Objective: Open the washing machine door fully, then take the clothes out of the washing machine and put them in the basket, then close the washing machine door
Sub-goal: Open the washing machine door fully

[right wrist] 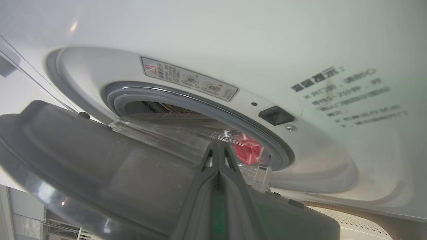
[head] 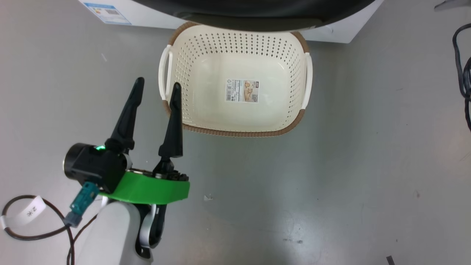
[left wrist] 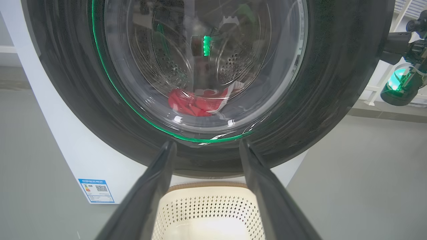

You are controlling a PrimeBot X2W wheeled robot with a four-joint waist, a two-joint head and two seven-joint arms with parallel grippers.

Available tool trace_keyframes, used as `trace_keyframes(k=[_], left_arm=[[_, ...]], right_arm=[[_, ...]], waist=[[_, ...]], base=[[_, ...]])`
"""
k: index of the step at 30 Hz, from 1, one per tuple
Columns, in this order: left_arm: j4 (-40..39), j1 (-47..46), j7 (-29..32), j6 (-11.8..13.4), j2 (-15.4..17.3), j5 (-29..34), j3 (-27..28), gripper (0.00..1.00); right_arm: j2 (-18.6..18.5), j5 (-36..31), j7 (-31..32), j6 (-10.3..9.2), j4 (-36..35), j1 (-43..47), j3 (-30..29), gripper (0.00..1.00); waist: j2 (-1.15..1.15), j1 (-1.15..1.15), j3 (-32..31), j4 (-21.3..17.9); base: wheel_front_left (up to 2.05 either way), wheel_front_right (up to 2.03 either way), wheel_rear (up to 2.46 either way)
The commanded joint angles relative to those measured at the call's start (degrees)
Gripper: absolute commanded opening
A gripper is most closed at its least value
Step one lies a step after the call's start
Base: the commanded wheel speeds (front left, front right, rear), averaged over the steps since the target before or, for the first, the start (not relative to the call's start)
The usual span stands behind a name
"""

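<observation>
The washing machine [right wrist: 233, 30] stands with its washing machine door [left wrist: 333, 83] ajar and the basket [head: 235, 132] at its foot.
The clothes [left wrist: 193, 105] lie inside the machine, behind the door glass. The left pincer [head: 158, 82] hovers spread wide and empty beside the basket, fingers pointing toward the machine. The right pincer [right wrist: 217, 146], fingers pressed together, points into the door gap.
</observation>
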Motion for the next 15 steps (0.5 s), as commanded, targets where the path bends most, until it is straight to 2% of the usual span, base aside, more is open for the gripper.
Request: trace_keyframes(k=[1,15], left_arm=[[-1.14,0.43,-0.45,0.00,1.08,-0.11,2.09,1.00],[-1.35,1.24,-0.45,0.07,1.08,-0.02,3.04,1.00]], right_arm=[[1.81,0.70,0.83,0.45,-2.47,1.31,1.49,0.00],[1.58,1.30,2.51,0.45,-7.02,6.39,3.59,0.00]], waist=[[0.00,0.00,-0.46,-0.18],[0.00,0.00,-3.05,-0.31]], base=[[0.00,0.00,0.00],[0.00,0.00,0.00]])
